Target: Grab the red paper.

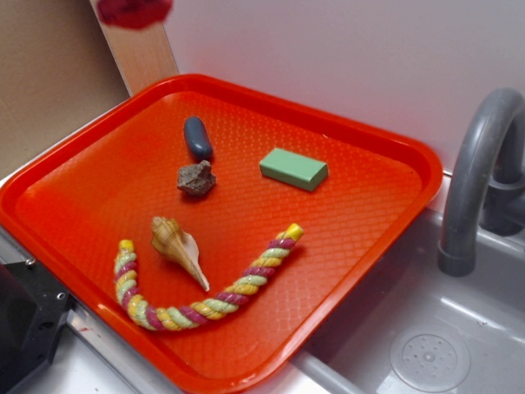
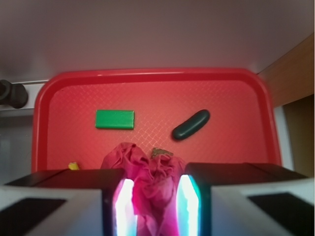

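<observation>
The red paper (image 2: 147, 182) is a crumpled dark-red wad squeezed between my two fingers in the wrist view. My gripper (image 2: 151, 206) is shut on it and holds it high above the orange-red tray (image 2: 226, 147). In the exterior view only the wad's lower part (image 1: 133, 11) shows at the top left edge, above the tray's far corner; the gripper itself is cut off by the frame there.
On the tray (image 1: 361, 213) lie a green block (image 1: 294, 168), a dark blue oval piece (image 1: 198, 137), a grey-brown rock (image 1: 197, 179), a seashell (image 1: 176, 246) and a striped rope (image 1: 205, 287). A grey sink with a faucet (image 1: 476, 180) is at the right.
</observation>
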{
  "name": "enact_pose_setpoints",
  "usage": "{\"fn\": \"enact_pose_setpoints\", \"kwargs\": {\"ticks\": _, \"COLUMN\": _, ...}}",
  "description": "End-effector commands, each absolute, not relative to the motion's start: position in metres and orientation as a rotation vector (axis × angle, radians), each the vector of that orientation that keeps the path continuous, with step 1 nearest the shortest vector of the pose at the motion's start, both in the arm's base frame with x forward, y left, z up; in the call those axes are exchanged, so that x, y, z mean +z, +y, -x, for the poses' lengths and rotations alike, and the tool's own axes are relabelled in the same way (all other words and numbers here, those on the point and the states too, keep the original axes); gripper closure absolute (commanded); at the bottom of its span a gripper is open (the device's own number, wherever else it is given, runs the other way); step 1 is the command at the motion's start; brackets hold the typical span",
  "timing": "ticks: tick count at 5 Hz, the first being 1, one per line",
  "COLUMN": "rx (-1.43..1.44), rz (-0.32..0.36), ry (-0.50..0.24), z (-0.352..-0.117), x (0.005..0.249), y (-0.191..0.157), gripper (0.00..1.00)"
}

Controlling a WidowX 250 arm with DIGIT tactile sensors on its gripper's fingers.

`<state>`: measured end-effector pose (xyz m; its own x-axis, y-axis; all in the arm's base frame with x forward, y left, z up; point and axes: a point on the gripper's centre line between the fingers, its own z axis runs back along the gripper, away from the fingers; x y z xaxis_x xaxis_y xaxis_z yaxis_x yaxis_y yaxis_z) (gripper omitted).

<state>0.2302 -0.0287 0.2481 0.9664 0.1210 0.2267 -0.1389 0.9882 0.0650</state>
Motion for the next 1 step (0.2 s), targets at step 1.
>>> {"fn": "enact_pose_setpoints", "kwargs": {"ticks": 1, "rx": 0.147, "rz": -0.122, "ry": -0.313, "z": -0.234, "x": 0.2772, "y": -0.0362, "gripper": 1.0}}
